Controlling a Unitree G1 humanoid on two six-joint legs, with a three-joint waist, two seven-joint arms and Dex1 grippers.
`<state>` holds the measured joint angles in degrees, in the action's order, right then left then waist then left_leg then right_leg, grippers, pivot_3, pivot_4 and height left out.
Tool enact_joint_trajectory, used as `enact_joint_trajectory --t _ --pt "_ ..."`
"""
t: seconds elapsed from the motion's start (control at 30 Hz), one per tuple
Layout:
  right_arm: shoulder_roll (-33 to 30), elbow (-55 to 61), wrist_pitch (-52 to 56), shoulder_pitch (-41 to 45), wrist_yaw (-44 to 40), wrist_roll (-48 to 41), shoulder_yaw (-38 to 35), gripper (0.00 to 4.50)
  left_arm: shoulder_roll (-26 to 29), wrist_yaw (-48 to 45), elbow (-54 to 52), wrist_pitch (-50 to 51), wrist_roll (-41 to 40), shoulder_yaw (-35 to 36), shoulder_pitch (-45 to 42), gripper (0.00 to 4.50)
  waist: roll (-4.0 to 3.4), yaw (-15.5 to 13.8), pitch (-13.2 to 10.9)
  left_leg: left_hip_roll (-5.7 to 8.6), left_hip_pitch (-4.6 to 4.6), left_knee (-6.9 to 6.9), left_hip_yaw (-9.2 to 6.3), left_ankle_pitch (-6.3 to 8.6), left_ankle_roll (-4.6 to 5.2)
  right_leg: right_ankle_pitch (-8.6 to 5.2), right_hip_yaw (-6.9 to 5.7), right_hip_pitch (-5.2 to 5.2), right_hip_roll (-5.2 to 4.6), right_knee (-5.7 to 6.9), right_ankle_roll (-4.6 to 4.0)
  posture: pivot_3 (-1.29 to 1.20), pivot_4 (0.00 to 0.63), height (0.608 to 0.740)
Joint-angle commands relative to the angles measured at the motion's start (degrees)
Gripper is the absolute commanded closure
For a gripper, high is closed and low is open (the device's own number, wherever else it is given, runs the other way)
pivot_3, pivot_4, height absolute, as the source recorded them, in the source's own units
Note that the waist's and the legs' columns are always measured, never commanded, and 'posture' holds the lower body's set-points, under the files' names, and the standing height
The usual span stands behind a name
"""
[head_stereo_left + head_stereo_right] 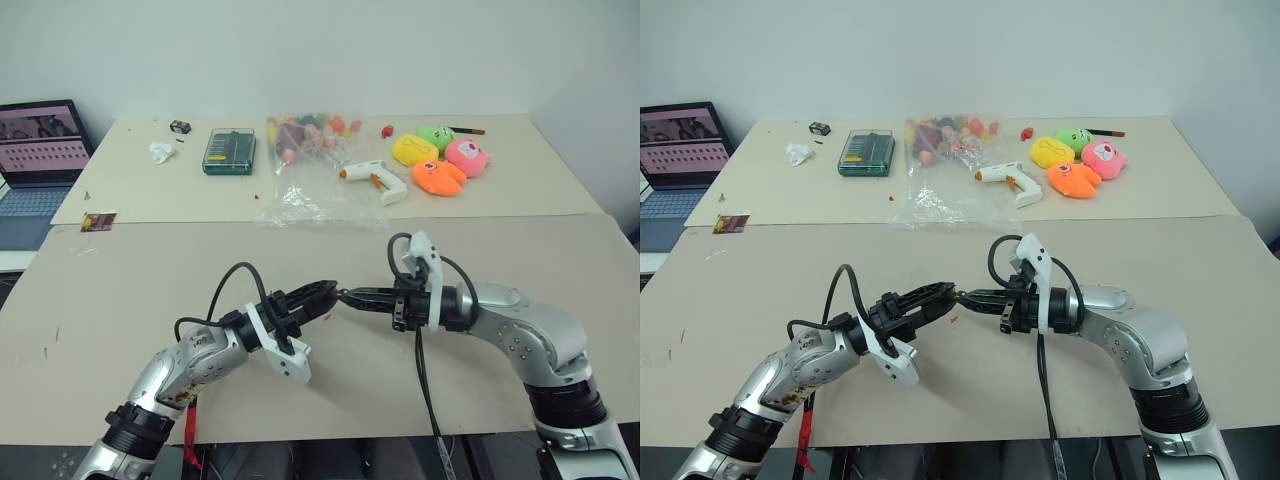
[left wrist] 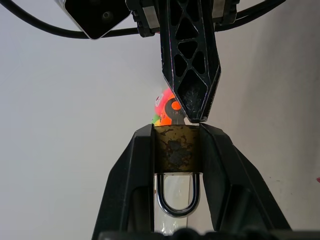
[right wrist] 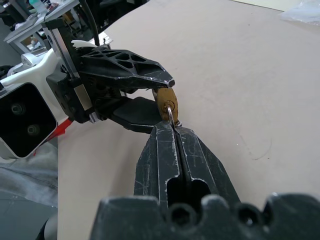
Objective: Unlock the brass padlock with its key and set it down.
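Observation:
The brass padlock [image 2: 175, 150] sits clamped between the two black fingers of my left gripper [image 1: 325, 298], a little above the table in front of me. Its silver shackle [image 2: 177, 200] points back toward the wrist and looks closed. The key [image 3: 171, 116] sticks out of the keyhole in the padlock's [image 3: 164, 101] bottom face. My right gripper [image 3: 171, 126] comes in from the right, tip to tip with the left, and is shut on the key's head. Most of the key is hidden by the fingertips [image 2: 190, 95].
At the back of the table lie a green bit case [image 1: 229, 151], a plastic bag of colourful items [image 1: 310, 160], a white glue gun [image 1: 372, 178] and several plush toys [image 1: 440, 162]. A laptop [image 1: 40, 160] stands at the far left. Cables loop off both wrists.

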<state>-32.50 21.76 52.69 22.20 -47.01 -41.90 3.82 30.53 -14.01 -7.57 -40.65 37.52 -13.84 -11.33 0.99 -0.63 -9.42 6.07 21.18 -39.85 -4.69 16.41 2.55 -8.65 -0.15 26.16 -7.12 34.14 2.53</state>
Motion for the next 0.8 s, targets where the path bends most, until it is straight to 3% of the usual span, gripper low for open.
enact_joint_trajectory --t 0.03,0.1,0.3,0.53,0.63,0.73,0.8 --pt "-0.8 2.1 0.1 1.6 -0.1 -1.7 -2.0 4.46 -0.4 -0.3 -2.4 0.5 -1.8 -0.1 -0.5 3.71 0.0 0.0 0.0 0.0 0.0 0.0 0.0 0.0 0.0 0.0 0.0 0.0 0.0 0.0 0.0 0.0 0.15 0.74" --pt "-1.0 2.2 0.1 1.5 -0.3 -1.9 -2.1 4.46 -0.4 -0.5 -2.6 0.8 -2.0 -0.1 -0.6 3.71 0.0 0.0 0.0 0.0 0.0 0.0 0.0 0.0 0.0 0.0 0.0 0.0 0.0 0.0 0.0 0.0 0.15 0.74" --pt "-1.5 2.3 -0.4 1.4 -0.1 -1.7 -2.3 2.58 -0.4 -0.9 -2.8 1.2 -2.6 -0.1 -0.6 3.71 0.0 0.0 0.0 0.0 0.0 0.0 0.0 0.0 0.01 0.0 0.0 0.0 0.0 0.0 0.0 0.0 0.15 0.74" --pt "-1.8 2.2 0.5 1.4 0.0 -3.4 -3.0 2.58 1.1 -0.8 -1.7 0.0 -4.2 0.9 -0.6 3.71 0.0 0.0 0.0 0.0 0.0 0.0 0.01 0.0 0.01 0.0 0.0 0.0 0.0 0.0 0.0 0.0 0.15 0.74" --pt "-1.7 2.0 0.9 1.4 0.1 -4.2 -3.2 3.31 1.7 -0.6 -1.0 -0.5 -4.8 1.1 -0.8 3.71 0.0 0.0 0.0 0.0 0.0 0.0 0.01 0.0 0.01 0.0 0.01 0.0 0.0 0.0 0.0 0.0 0.15 0.74" --pt "-1.8 2.0 0.9 1.3 0.0 -4.5 -3.3 4.31 2.1 -0.6 -0.4 -0.9 -5.3 1.1 -1.1 3.71 0.0 0.0 0.0 0.0 0.0 0.0 0.0 0.01 0.01 0.0 0.01 0.0 0.0 0.0 0.0 0.0 0.15 0.74" --pt "-1.9 1.9 0.8 1.1 0.0 -4.7 -3.3 4.47 2.4 -0.5 0.3 -1.2 -5.6 1.1 -1.5 3.71 0.0 0.0 0.0 0.0 0.0 0.0 0.01 0.01 0.01 0.0 0.01 0.0 0.0 -0.01 0.0 0.0 0.15 0.74"
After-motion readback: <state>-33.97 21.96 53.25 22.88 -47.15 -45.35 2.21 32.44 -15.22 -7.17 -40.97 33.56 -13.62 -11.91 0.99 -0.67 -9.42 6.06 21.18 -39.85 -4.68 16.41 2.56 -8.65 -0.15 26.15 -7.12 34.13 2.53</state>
